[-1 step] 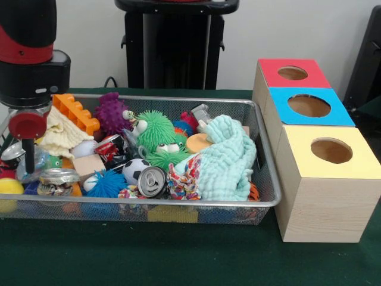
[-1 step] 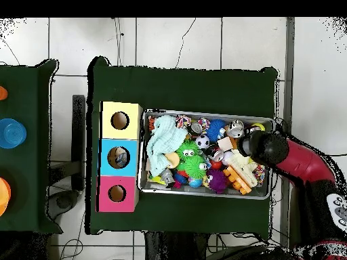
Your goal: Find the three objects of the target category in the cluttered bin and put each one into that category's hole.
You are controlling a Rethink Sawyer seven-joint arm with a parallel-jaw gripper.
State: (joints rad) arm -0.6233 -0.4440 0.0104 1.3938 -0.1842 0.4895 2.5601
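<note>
A red and black robot arm reaches down into the left end of a wire mesh bin on a green-covered bench; its claw is sunk among the clutter, apparently just above a crushed can, and whether it is spread or pinching cannot be told. The bin holds a green fuzzy toy, a purple spiky ball, an orange brick, a small soccer ball, another can and a pale turquoise cloth. Just beside the bin stand three wooden boxes with holes: red, blue and yellow.
</note>
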